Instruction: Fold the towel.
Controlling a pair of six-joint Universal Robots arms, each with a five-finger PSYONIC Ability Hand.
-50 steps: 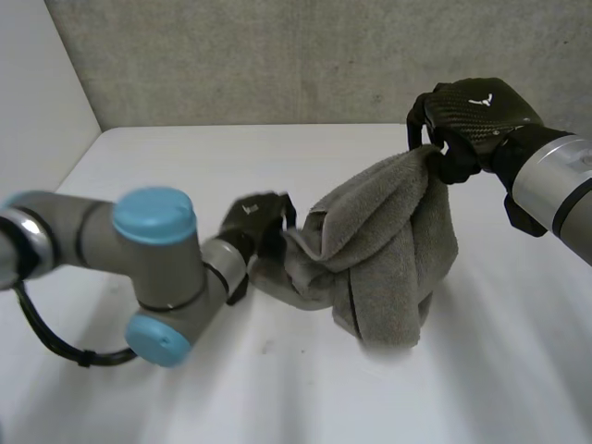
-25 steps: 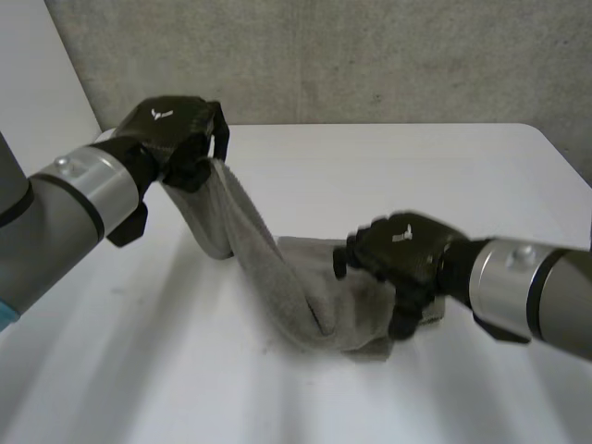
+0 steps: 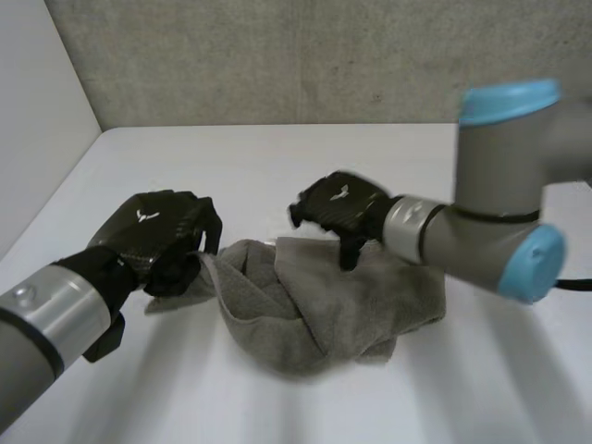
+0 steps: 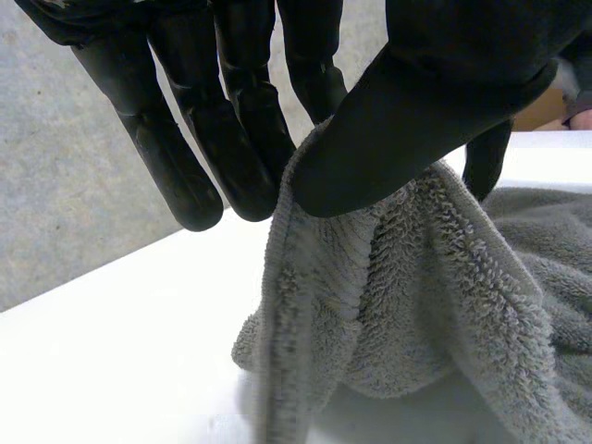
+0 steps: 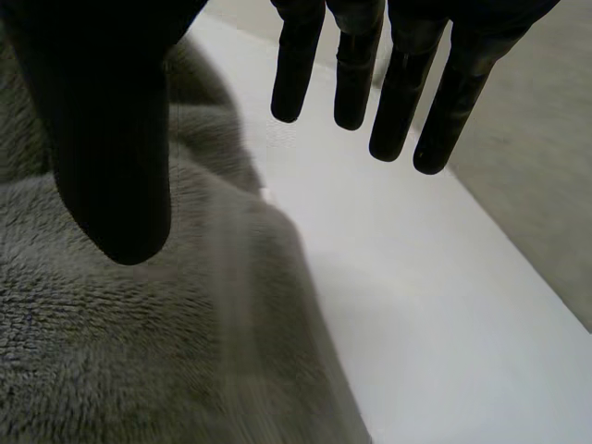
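Note:
The grey towel (image 3: 324, 305) lies bunched on the white table (image 3: 231, 176) between the two hands. My left hand (image 3: 157, 240) is at the towel's left end, and in the left wrist view its thumb (image 4: 416, 120) pinches a fold of the towel (image 4: 388, 314) against the fingers. My right hand (image 3: 338, 208) hovers over the towel's far edge. The right wrist view has its fingers (image 5: 407, 83) straight and spread, apart from the thumb (image 5: 111, 139), above the towel (image 5: 120, 333), holding nothing.
A grey wall (image 3: 324, 55) runs behind the table's far edge. Bare table (image 3: 481, 388) lies in front of and to the right of the towel. My right arm's elbow (image 3: 509, 213) hangs over the table's right side.
My left hand has risen higher above the table, still pinching the towel. My right hand has let go and moved to the towel's far edge.

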